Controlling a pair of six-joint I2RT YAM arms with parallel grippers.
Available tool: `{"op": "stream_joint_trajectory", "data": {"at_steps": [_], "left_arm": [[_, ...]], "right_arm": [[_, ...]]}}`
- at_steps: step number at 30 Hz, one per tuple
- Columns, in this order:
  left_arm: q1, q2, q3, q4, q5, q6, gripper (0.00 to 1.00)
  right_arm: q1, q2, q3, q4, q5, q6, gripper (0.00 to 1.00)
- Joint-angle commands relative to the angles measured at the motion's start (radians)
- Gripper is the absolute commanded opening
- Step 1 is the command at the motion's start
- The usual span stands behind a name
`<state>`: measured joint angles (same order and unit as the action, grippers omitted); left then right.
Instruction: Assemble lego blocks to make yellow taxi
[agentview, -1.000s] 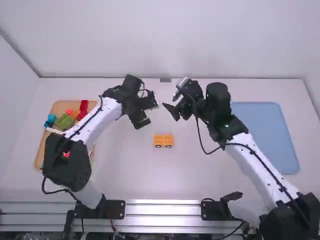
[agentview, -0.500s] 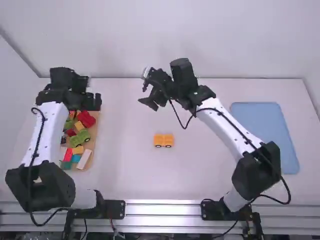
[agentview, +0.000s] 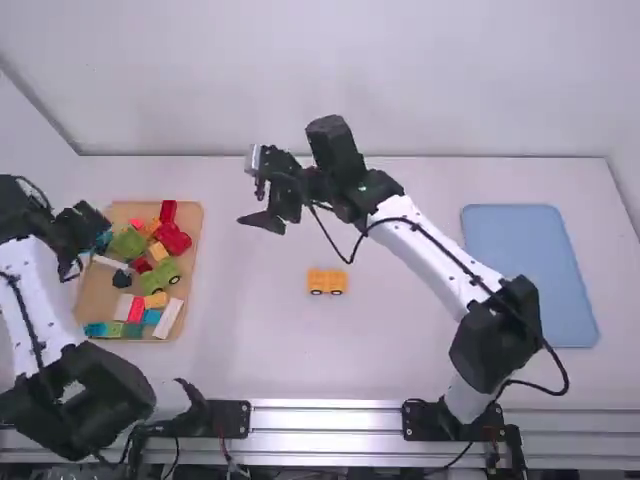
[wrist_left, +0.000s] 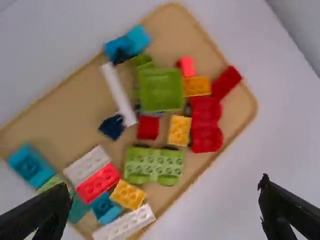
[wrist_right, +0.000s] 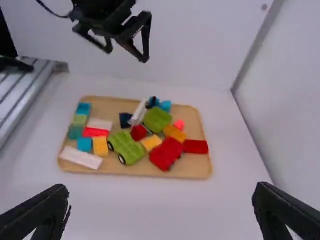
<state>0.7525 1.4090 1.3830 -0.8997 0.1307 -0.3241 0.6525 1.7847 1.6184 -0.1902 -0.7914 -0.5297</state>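
At the near right corner of the tan tray (agentview: 192, 250) lies a long white studded brick (agentview: 169, 318), with a glossy yellow brick (wrist_left: 128, 194) just beside it. Well apart to the tray's right, an orange-yellow block piece (agentview: 327, 281) stands on its small dark wheels on the table, outside both grippers' jaws. Farther right of the tray is a smooth blue tray (agentview: 530, 270) with rounded corners. In the tray's right half sit a green studded wheeled base (wrist_left: 152, 165) and a rounded red piece (wrist_left: 205, 122). The left gripper (agentview: 88, 240) hangs at the tray's left side, jaws wide apart; the right gripper (agentview: 252, 195) hangs right of the tray, jaws also spread.
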Motion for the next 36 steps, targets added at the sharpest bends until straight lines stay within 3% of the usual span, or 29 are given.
{"op": "stream_joint_trajectory", "data": {"at_steps": [1, 6, 13, 23, 33, 36], "left_arm": [[0.06, -0.031, 0.012, -0.029, 0.01, -0.124, 0.99], [0.109, -0.031, -0.033, -0.016, 0.01, -0.132, 0.99], [0.088, -0.031, -0.096, -0.056, 0.015, -0.184, 0.99], [-0.096, 0.047, -0.119, -0.042, 0.008, -0.071, 0.99], [-0.283, 0.236, 0.004, -0.016, -0.13, -0.098, 0.99], [-0.31, 0.338, 0.096, -0.045, -0.175, -0.076, 0.94]], "right_arm": [[0.023, 0.009, 0.03, 0.008, 0.008, 0.07, 0.98], [0.059, 0.009, 0.03, -0.006, 0.027, 0.016, 0.98], [0.102, 0.009, 0.03, -0.009, 0.191, 0.017, 0.98], [0.111, 0.009, 0.031, 0.016, 0.201, 0.017, 0.98], [0.101, 0.009, 0.031, -0.005, 0.225, 0.06, 0.98], [0.093, 0.009, 0.03, -0.008, 0.219, 0.062, 0.98]]}}
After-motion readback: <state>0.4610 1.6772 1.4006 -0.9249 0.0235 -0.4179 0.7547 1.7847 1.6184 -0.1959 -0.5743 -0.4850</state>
